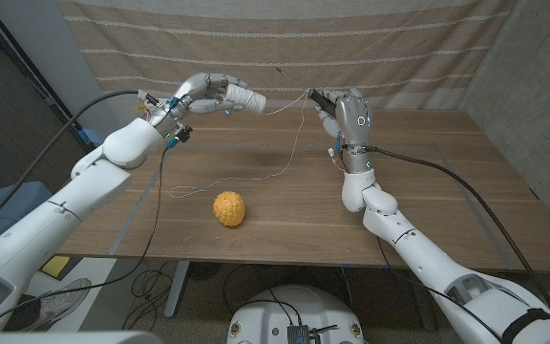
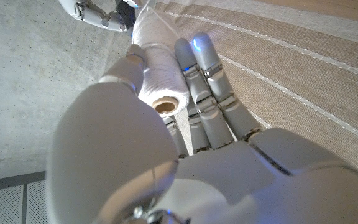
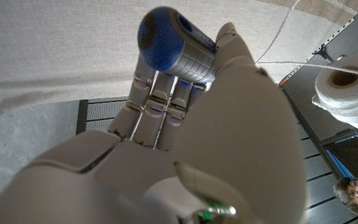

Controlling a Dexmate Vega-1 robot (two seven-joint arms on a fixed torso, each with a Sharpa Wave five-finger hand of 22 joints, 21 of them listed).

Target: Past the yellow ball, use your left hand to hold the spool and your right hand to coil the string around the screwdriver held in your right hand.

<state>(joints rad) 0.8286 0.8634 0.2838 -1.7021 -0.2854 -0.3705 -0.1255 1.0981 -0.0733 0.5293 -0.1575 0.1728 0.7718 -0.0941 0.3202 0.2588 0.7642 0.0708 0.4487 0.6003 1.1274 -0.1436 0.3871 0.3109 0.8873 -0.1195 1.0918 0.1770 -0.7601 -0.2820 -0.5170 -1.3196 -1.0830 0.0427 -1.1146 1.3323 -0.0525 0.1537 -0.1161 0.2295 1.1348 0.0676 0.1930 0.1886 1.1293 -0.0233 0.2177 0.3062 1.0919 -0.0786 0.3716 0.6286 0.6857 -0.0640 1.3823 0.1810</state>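
With my left hand (image 1: 199,94) gripping the spool (image 1: 243,98) aloft beyond the yellow ball (image 1: 228,208) and my right hand (image 1: 344,113) closed round the screwdriver (image 3: 178,47), I'd circle the shaft slowly, keeping the string (image 1: 285,107) taut above the surface (image 1: 428,191).

My left hand (image 1: 201,94) is raised over the far left part of the table (image 1: 428,172) and holds the spool (image 1: 243,98) lying sideways, its free end pointing right toward my right hand (image 1: 344,113), which is raised over the far middle of the table and grips the screwdriver (image 3: 178,45). The string (image 1: 289,158) runs from the spool across to my right hand, hangs down from there and trails leftward along the tabletop between my two arms. The ball (image 1: 228,208) lies on the table nearer to me than both hands, just before the trailing string and closer to my left arm.
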